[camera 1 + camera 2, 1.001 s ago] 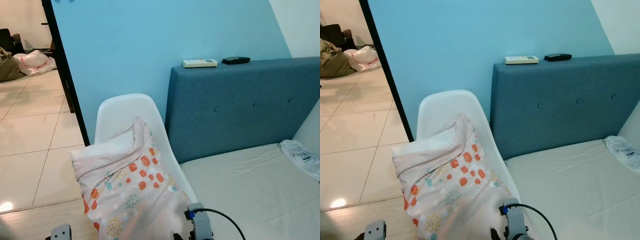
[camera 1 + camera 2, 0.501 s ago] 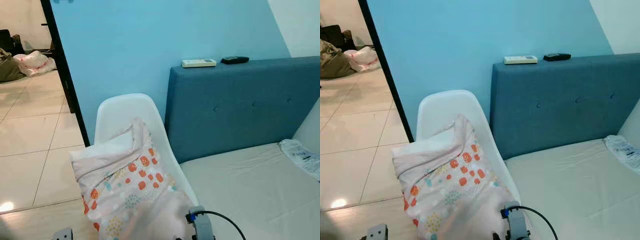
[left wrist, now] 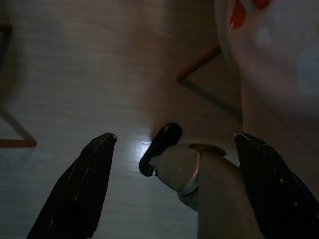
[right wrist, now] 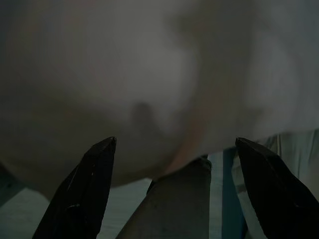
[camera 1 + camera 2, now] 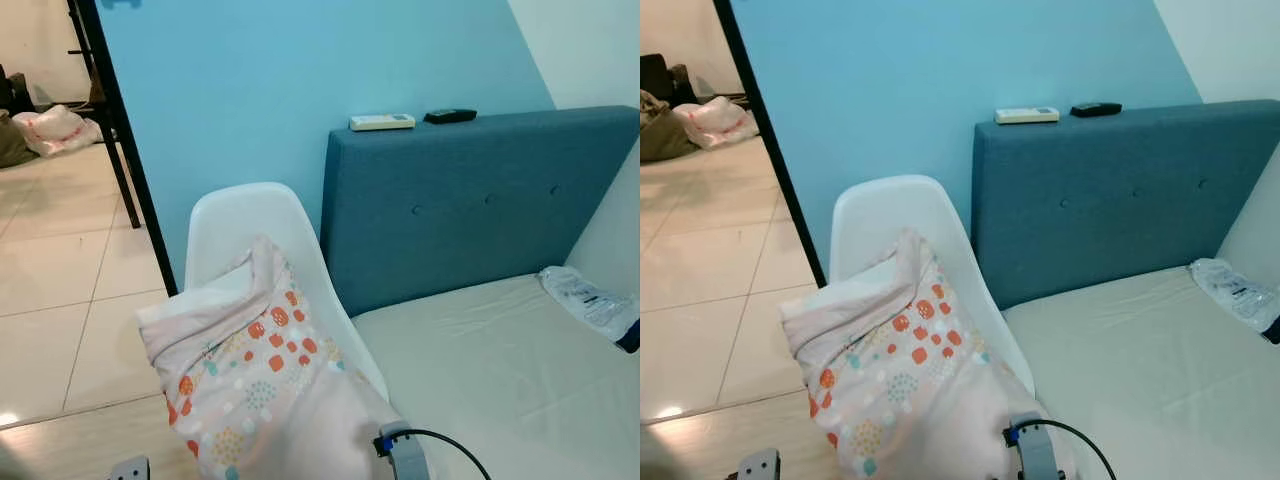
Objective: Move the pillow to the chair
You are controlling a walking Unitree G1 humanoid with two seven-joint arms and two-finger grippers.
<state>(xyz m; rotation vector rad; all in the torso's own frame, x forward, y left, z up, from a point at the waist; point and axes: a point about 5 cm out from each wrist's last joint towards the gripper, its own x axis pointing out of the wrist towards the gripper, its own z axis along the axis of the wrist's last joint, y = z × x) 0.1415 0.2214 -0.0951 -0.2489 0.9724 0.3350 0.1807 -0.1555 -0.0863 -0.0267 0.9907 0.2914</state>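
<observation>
While the pillow [image 5: 250,375] is lying propped in the chair [image 5: 240,225] at 8 o'clock from the bed [image 5: 500,370], the move is looking done. Both the left end effector [image 3: 172,184] and right end effector [image 4: 172,186] are hanging spread wide, gripping nothing.
</observation>
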